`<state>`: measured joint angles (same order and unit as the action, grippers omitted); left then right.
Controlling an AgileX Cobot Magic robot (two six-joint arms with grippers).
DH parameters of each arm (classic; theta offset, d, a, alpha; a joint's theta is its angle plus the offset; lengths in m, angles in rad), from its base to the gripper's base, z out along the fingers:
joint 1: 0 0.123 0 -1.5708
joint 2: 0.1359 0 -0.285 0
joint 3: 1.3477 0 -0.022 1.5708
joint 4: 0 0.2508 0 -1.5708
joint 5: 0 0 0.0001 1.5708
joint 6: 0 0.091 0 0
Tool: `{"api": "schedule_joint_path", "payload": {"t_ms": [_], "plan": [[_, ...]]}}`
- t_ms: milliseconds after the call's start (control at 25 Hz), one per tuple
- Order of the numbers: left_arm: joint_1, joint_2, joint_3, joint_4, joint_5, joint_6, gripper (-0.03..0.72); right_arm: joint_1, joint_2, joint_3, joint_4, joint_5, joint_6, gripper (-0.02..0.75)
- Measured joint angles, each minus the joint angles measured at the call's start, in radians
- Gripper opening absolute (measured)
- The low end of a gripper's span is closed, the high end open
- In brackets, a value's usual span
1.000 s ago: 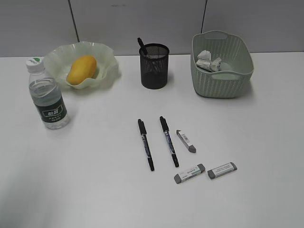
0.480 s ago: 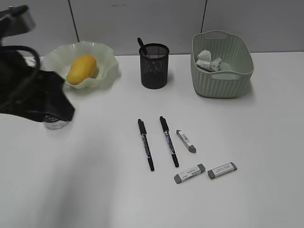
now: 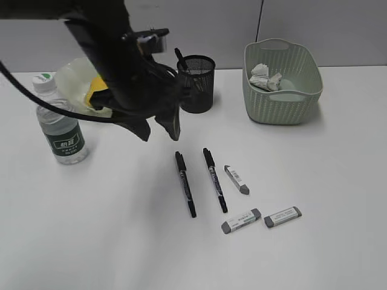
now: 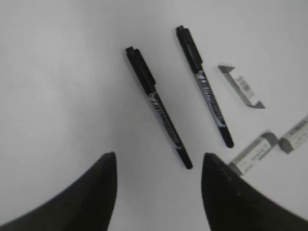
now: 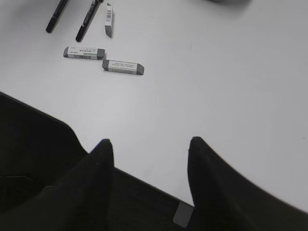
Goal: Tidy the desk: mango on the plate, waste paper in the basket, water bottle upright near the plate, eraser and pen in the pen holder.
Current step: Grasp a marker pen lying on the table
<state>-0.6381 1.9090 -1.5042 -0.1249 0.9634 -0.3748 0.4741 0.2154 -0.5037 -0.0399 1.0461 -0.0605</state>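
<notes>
- Left gripper (image 4: 159, 192), fingers apart and empty, hangs above the two pens; the left pen (image 4: 158, 106) and right pen (image 4: 204, 84) lie close together, so a descent could knock one askew.
- Three erasers (image 3: 240, 220) lie just beside the pens and risk being nudged.
- Right gripper (image 5: 147, 180), fingers apart, hovers empty at the desk (image 5: 231, 86) edge.

Matt white desk (image 3: 338, 254); mesh pen holder (image 3: 196, 84)
</notes>
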Motion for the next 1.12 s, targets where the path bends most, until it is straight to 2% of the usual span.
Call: {"api": "schedule_joint_path", "payload": {"t_ms": [160, 360, 840, 1120], "plan": [[0.000, 0.124, -0.098, 0.065, 0.041, -0.099, 0.428, 0.000, 0.000, 0.000, 0.000, 0.000, 0.000, 0.402], [0.000, 0.213, -0.116, 0.041, -0.027, -0.212, 0.428, 0.000, 0.000, 0.000, 0.000, 0.000, 0.000, 0.400], [0.000, 0.309, -0.122, 0.045, -0.127, -0.298, 0.428, 0.000, 0.000, 0.000, -0.005, -0.001, 0.021, 0.400], [0.000, 0.317, -0.122, 0.055, -0.161, -0.307, 0.428, 0.000, 0.000, 0.000, -0.005, -0.002, 0.025, 0.399]]}}
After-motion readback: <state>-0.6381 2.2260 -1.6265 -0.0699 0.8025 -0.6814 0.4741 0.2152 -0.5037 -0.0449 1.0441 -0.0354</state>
